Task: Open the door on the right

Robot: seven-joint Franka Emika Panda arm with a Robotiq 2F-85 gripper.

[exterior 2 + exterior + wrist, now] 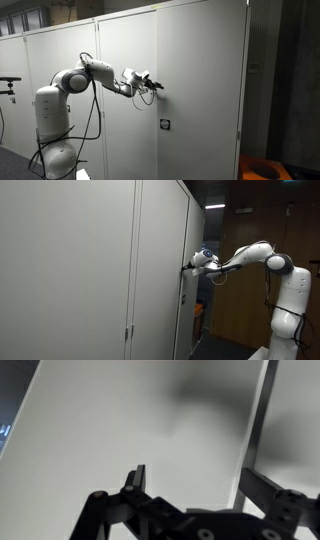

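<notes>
Two fingers (137, 480) of the gripper (192, 475) stand spread and hold nothing. They sit at the free edge of the door (205, 90), above its small dark latch (165, 124). In both exterior views the door looks flush with the cabinet or at most a crack ajar, and the pictures do not settle which. On that showing the approach is made, and nearly the whole outward swing is left. The wider door (130, 140) alongside is shut.

You have dim room light, one bright ceiling strip lamp (215, 206) glowing behind. Your wrist view is soft: black tool (192, 475) blurred, shadow smudging the pale grey panel (110, 420).
</notes>
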